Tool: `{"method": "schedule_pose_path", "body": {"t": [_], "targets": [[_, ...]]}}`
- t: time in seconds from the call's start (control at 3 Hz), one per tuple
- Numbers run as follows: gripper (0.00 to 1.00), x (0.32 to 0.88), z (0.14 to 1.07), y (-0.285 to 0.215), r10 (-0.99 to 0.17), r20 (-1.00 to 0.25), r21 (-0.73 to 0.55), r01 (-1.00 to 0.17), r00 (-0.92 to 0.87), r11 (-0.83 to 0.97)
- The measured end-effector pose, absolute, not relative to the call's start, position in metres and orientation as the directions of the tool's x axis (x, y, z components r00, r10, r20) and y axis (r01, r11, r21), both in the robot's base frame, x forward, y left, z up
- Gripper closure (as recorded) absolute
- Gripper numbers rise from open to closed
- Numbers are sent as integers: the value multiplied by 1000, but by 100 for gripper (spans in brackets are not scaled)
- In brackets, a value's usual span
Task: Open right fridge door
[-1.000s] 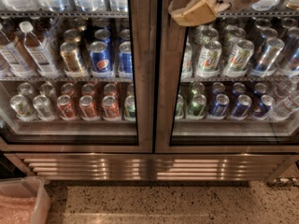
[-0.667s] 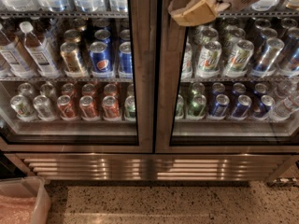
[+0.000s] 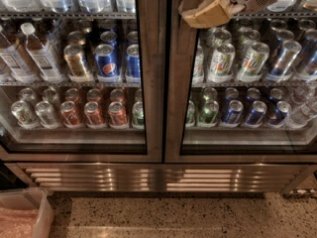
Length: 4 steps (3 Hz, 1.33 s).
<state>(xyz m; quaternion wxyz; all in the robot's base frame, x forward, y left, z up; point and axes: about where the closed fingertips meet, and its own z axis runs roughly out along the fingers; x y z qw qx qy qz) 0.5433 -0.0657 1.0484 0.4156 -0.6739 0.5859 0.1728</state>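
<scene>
My tool hangs at the top of the view, in front of the inner steel upright of the right fridge door. The tool is shut, but I cannot tell whether it has hold of anything. The door's glass runs below the tool and off to its right, and it looks shut, flush with the left door just beside it.

I see no handle, so I judge the purchase must come at the inner edge, where the two frames meet. The hinge is probably on the far side from that seam, so I should pull in an arc about it rather than straight back, and keep clear of the left frame so I do not drag the wrong door.

There are two doors. Below the tool I count three green-and-white cans in the front row, and lower down three blue cans. Lower left of the tool stand two Pepsi cans in front, with three red cans beneath. One bin sits far down to the left.
</scene>
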Motion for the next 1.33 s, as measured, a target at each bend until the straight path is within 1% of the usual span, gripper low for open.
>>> {"method": "schedule_pose_path", "body": {"t": [1.33], "targets": [[100,543,1049,-66,-637,-722,-371,-928,270,28]]}}
